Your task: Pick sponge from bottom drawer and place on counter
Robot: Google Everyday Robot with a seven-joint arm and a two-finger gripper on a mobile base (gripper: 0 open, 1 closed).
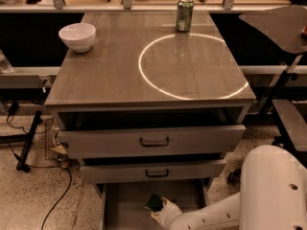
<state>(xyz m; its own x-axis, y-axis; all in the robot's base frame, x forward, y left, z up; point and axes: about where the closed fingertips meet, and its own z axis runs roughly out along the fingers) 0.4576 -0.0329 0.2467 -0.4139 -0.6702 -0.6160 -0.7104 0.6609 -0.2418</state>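
The bottom drawer (124, 210) is pulled out at the foot of the cabinet, a flat grey tray. My gripper (159, 209) reaches into it from the right on a white arm (268, 190). It is shut on the sponge (154, 202), a small dark green piece at its tip, held tilted just above the drawer floor. The counter (110, 75) is the grey-brown top with a white circle (192, 66) marked on it, well above the gripper.
A white bowl (77, 36) stands at the counter's back left and a green drink can (184, 14) at the back edge of the circle. Two drawers with dark handles (154, 142) stick out above the bottom drawer. Cables and a stand lie on the floor at left.
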